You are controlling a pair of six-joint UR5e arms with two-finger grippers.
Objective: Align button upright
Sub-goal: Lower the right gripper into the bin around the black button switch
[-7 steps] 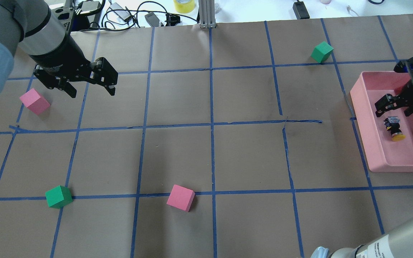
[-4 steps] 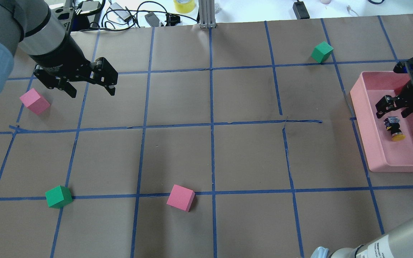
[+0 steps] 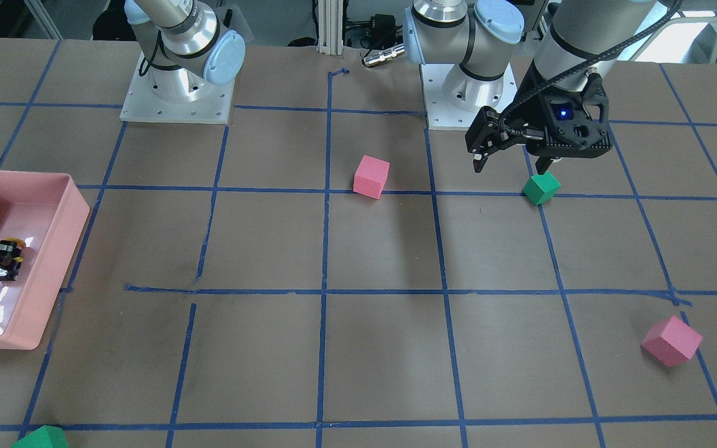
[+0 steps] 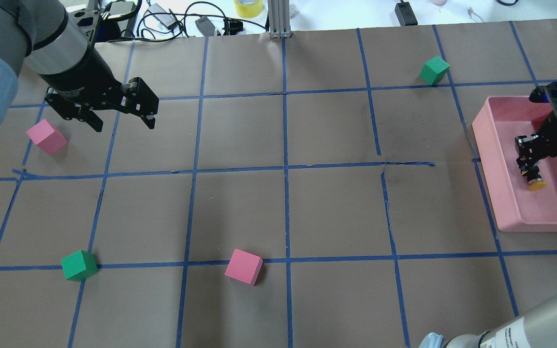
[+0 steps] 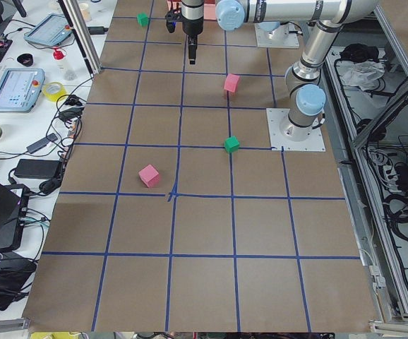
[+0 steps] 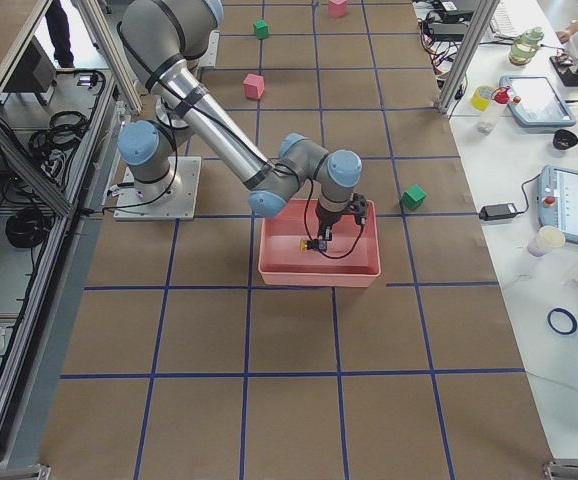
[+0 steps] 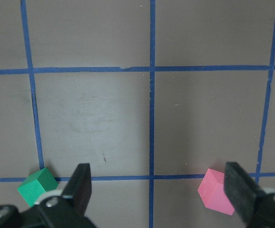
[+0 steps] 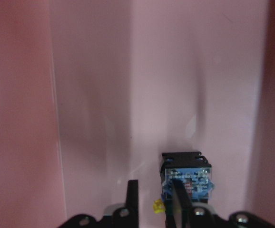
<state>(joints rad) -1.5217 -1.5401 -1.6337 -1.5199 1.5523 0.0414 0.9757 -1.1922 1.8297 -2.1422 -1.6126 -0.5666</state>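
The table (image 4: pixel 336 212) is covered in brown paper, marked into squares with blue tape (image 4: pixel 285 145). A pink tray (image 4: pixel 549 225) sits at its right end. One green cube (image 4: pixel 434 70) lies near the far edge, towards the right. A pink cube (image 4: pixel 46 137) lies by the left end. A second green cube (image 4: pixel 79 265) and a second pink cube (image 4: pixel 243 267) lie nearer the robot's edge, each touching a tape line.

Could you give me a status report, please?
Left end effector open, hovering. Right end effector down on button, grip unclear. Button on its side in pink tray. No obstruction seen.
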